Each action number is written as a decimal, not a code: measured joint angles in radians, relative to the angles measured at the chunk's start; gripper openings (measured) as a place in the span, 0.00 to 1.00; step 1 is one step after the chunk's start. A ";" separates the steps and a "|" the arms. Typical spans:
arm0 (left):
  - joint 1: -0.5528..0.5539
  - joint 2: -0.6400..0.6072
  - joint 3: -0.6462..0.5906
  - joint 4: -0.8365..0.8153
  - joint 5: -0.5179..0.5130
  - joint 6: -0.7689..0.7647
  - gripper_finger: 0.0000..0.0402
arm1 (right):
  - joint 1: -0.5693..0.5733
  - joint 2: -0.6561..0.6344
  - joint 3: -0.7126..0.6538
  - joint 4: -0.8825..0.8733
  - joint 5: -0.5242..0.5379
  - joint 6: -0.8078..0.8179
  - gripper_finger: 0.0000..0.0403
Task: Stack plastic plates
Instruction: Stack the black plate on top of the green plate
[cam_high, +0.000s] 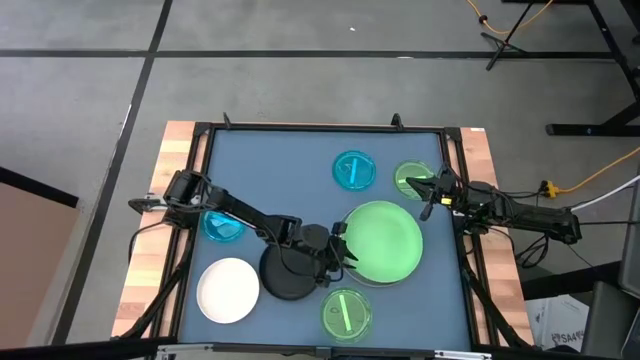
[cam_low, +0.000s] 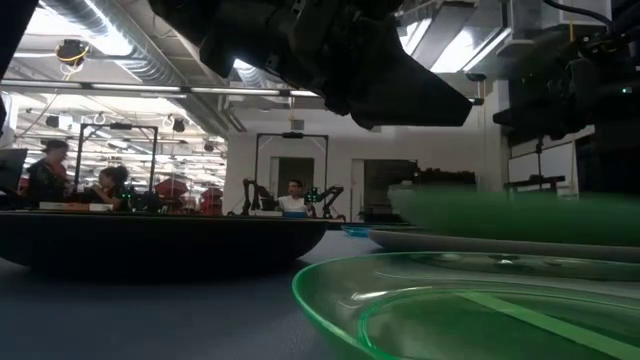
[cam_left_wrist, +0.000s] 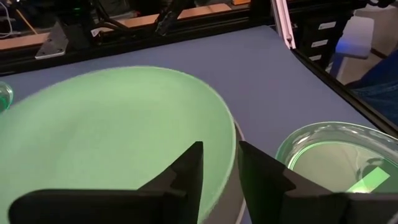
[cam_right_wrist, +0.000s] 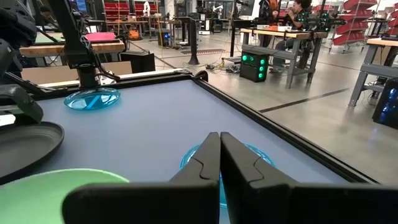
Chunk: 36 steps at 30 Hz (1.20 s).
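Observation:
The large light green plate (cam_high: 385, 240) lies over the large grey plate, of which only a rim (cam_left_wrist: 233, 190) shows. My left gripper (cam_high: 337, 245) is at the green plate's left rim, part open. To its left sit the medium black plate (cam_high: 290, 275) and the white plate (cam_high: 228, 290). Small translucent plates lie flat around them: blue ones (cam_high: 222, 226) (cam_high: 354, 170) and green ones (cam_high: 412, 178) (cam_high: 346, 313). My right gripper (cam_high: 430, 190) is shut, holds nothing and hovers beside the far-right small green plate. My left gripper straddles the light green plate's left rim (cam_left_wrist: 225, 163), one finger (cam_left_wrist: 186, 171) over the inner face and the other (cam_left_wrist: 264, 177) outside the rim. It comes from the table's left, slanting down. In the low view the plate (cam_low: 520, 215) lies roughly level on the grey plate (cam_low: 470, 242).
A raised black frame (cam_high: 452, 160) rims the blue-grey table top. The small green plate (cam_low: 450, 310) is close to the stack on the near side. Bare table top (cam_high: 270, 170) lies at the far left. People sit at benches in the room beyond.

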 joint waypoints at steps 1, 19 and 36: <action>0.000 0.000 0.000 0.000 0.000 0.000 0.22 | 0.000 0.000 0.000 0.000 0.000 0.000 0.00; 0.009 -0.015 0.000 -0.063 -0.047 -0.082 0.21 | 0.000 0.000 0.000 0.000 0.000 0.000 0.00; 0.113 -0.224 -0.001 -0.529 -0.051 -0.309 0.21 | 0.000 0.000 0.000 -0.002 0.000 0.000 0.00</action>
